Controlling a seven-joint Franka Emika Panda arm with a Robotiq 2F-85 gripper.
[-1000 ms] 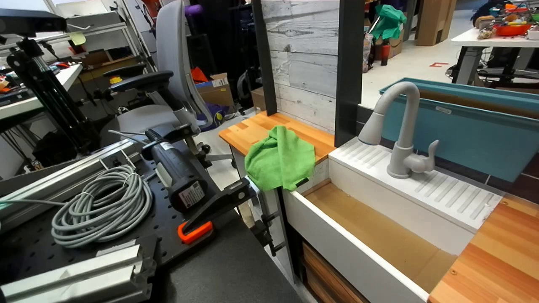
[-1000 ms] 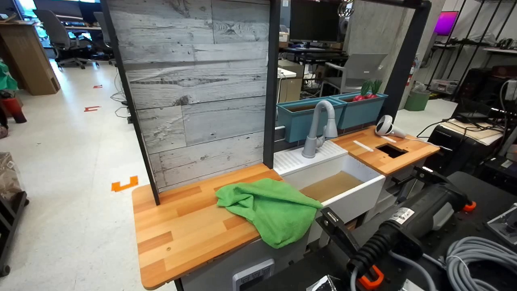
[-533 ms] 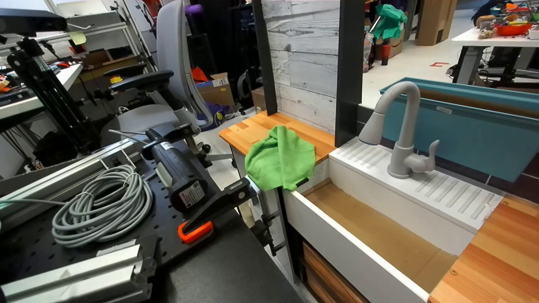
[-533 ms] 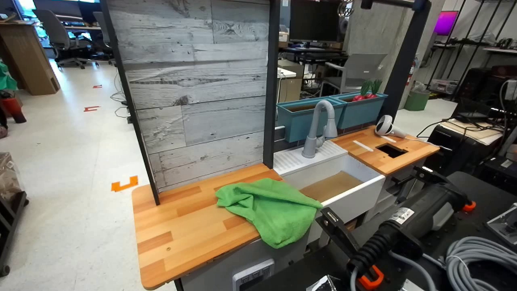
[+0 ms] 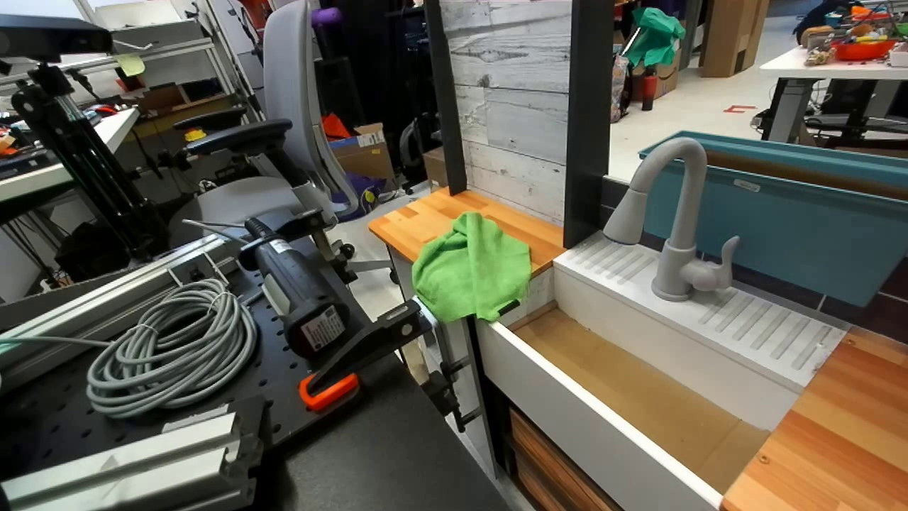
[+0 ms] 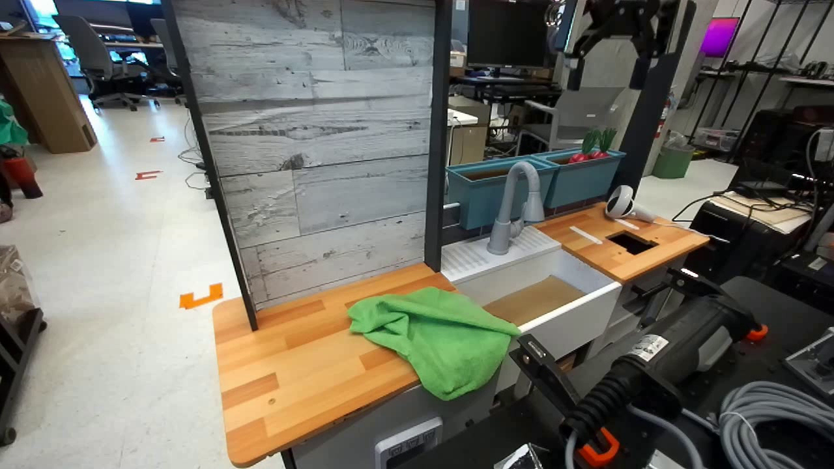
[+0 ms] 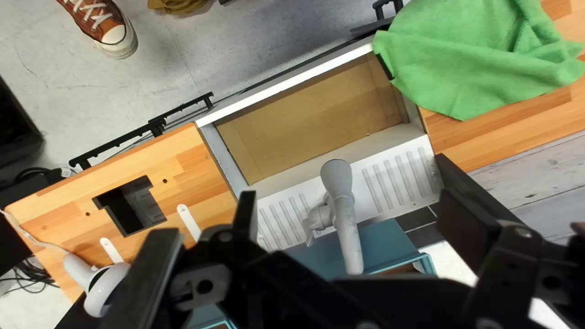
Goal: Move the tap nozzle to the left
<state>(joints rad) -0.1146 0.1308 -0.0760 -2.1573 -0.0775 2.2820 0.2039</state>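
Gripper [image 6: 608, 73]: the black jaws stand wide apart with open air between them, high in an exterior view, well above the tap [image 5: 682, 234]. From the wrist, the tap appears between the two fingers [image 7: 462, 221]. Tap nozzle [image 7: 336, 178]: a smooth grey cone, flared at its mouth, ending the arched spout [image 7: 349, 237]; in the wrist view the mouth overlaps the sink-side edge of the white, ribbed drainboard [image 7: 402, 176]. The curved lever handle [image 5: 727, 262] rises beside the tap's base. Sink [image 7: 292, 83]: white walls, straight front rim, flat brown cardboard-like floor; open room lies above it, in front of the nozzle. Planter [image 5: 787, 234]: long, smooth, teal, just behind the tap, bounding that side. Post [image 5: 587, 121]: black, upright, beside the drainboard's end. Countertop [image 6: 306, 352]: butcher-block strips with a rounded corner. Towel [image 6: 449, 342]: green, soft, rumpled, draped over the countertop's front edge beside the sink. Panel [image 6: 326, 130]: upright, whitewashed plank grain, along the countertop's back.
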